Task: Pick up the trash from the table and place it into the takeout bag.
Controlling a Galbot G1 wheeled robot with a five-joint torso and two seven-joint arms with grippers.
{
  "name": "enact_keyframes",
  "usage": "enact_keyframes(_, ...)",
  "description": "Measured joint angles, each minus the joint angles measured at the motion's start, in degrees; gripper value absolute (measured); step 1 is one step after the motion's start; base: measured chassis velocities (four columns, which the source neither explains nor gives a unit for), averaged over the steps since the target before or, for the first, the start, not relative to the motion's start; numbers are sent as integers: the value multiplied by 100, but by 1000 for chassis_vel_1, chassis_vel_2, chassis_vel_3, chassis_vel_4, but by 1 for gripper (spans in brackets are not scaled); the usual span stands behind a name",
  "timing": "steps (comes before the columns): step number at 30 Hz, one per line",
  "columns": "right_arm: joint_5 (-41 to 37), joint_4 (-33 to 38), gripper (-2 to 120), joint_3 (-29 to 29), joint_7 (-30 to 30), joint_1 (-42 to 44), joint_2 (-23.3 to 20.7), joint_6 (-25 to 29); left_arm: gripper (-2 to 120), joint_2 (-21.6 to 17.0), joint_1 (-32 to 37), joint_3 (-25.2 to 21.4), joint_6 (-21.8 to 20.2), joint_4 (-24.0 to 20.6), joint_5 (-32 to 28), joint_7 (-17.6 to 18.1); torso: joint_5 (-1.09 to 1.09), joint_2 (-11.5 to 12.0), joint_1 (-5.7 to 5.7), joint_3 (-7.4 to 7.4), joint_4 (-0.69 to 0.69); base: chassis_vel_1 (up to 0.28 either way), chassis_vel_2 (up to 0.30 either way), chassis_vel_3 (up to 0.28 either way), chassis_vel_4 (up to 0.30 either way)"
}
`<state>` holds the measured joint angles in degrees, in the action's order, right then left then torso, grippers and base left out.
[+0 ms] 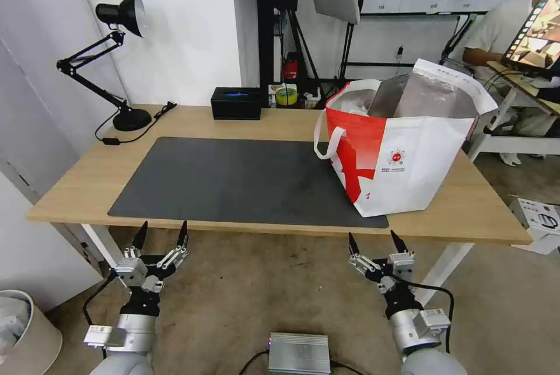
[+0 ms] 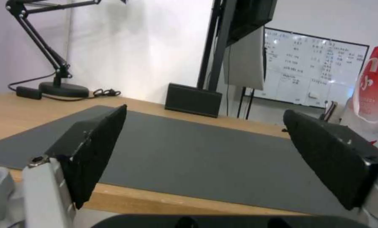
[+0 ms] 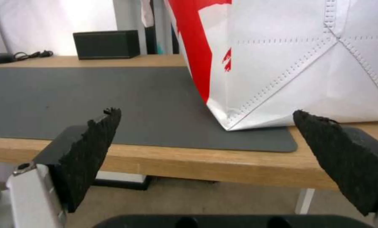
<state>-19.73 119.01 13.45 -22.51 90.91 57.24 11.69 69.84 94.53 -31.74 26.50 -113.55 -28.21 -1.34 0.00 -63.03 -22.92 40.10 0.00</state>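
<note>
Fingers spread and empty, my left gripper [image 1: 161, 233] and right gripper [image 1: 375, 242] are in front of the table [image 1: 192, 121], its trash apparently inside the takeout bag [image 1: 402, 147].

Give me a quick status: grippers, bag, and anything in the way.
Left gripper and right gripper both open, low before the table edge. Takeout bag upright on the mat's right end, mouth open. Black box at the back edge.

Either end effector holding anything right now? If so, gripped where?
Nothing is held. The left end effector and the right end effector are both open and empty, in front of the near edge of the table, apart from the takeout bag.
</note>
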Motion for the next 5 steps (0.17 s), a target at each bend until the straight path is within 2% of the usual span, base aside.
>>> enact_keyframes(5,0,0,100,0,0,0,0,0,100,0,0,1,-2,0,-1,0,0,0,0,0,0,0,0,0,0)
